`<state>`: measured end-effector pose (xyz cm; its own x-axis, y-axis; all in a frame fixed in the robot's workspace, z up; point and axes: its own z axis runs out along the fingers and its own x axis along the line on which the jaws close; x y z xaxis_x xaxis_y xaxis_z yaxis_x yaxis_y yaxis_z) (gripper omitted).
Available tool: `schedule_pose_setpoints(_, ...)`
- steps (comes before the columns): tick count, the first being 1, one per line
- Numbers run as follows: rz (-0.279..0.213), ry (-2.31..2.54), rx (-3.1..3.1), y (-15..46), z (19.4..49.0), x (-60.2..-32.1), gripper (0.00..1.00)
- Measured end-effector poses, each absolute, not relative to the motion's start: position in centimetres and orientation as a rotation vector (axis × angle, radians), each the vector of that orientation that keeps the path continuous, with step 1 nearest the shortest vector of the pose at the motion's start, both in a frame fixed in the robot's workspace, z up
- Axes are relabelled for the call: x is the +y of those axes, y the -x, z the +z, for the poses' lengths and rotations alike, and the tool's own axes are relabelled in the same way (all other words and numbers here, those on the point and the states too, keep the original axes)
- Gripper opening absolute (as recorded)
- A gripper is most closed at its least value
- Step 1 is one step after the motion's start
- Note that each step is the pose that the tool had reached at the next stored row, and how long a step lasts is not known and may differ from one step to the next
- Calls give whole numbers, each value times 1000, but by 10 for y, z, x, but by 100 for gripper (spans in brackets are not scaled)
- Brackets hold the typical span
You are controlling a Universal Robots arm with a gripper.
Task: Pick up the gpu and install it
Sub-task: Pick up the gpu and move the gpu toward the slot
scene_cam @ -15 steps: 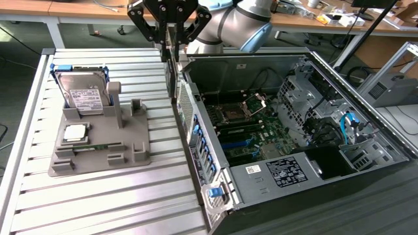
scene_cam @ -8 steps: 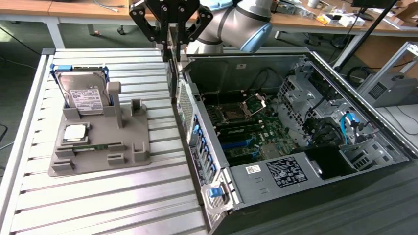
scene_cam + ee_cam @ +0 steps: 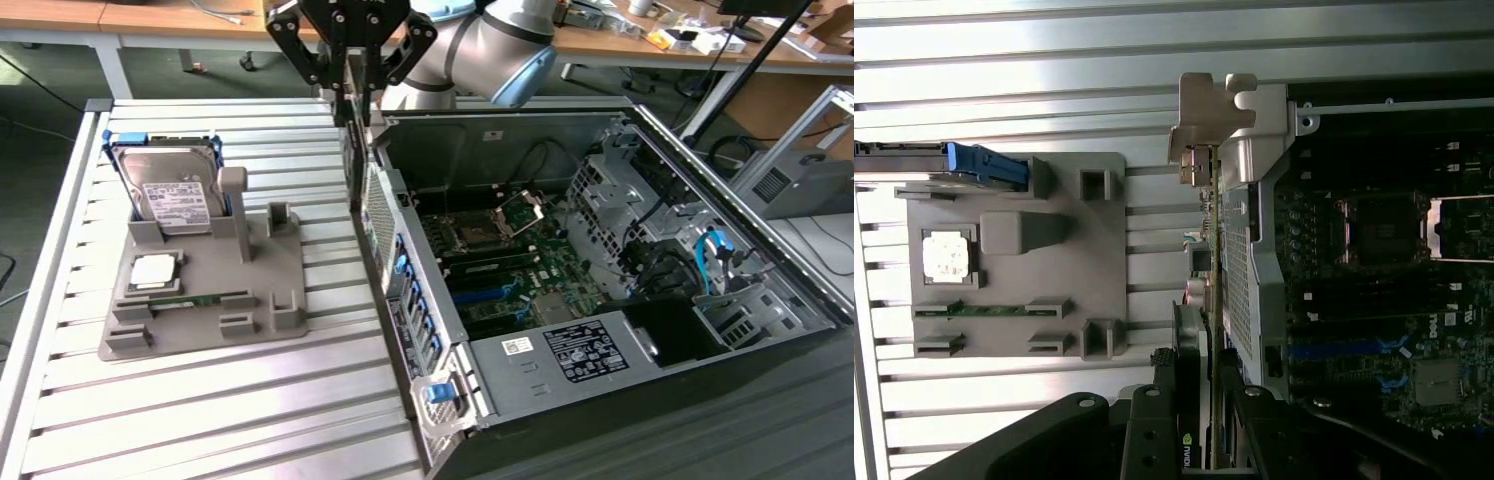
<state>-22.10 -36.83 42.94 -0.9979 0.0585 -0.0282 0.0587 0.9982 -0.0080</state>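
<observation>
Tabletop (image 3: 200, 420) nearest the exterior camera is ribbed aluminium, and the near end of the open PC case (image 3: 747, 230) sits on it with a blue latch (image 3: 438, 393) at the corner. Case is lying on its side with the panel off, so you look straight down at the motherboard (image 3: 507, 260) and its bare CPU socket (image 3: 478, 235).

Over on the exterior view's left there's a grey parts tray (image 3: 200, 330). It's got a memory stick (image 3: 187, 300) standing on its long edge in a slot, a CPU chip (image 3: 154, 270) just behind that, and a hard drive (image 3: 167, 190) propped upright at the far end in a blue carrier.

Further back is the bit that matters. The gripper (image 3: 355, 80) hangs over the far end of the case wall that faces the tray, and it's pinching the gpu (image 3: 358, 108) by its two flat faces, jaws clamped against the card. The card is up in the air, edge-on and hanging straight down, not seated in any slot.

Wrist view shows the same grip: black fingers (image 3: 1152, 430) either side of the card, with the gpu (image 3: 1206, 260) running away from the gripper (image 3: 1201, 440) along the line of the case wall, tray on one side, motherboard on the other. Its silver bracket (image 3: 1219, 105) is at the end farthest from the fingers.

Behind everything, the arm (image 3: 494, 50) curves off toward wooden desks (image 3: 174, 20).
</observation>
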Motion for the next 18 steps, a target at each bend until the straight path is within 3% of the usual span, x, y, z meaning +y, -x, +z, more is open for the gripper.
schedule_pose_setpoints(18, -14, -91, 3112, 214, 429, -368, 27)
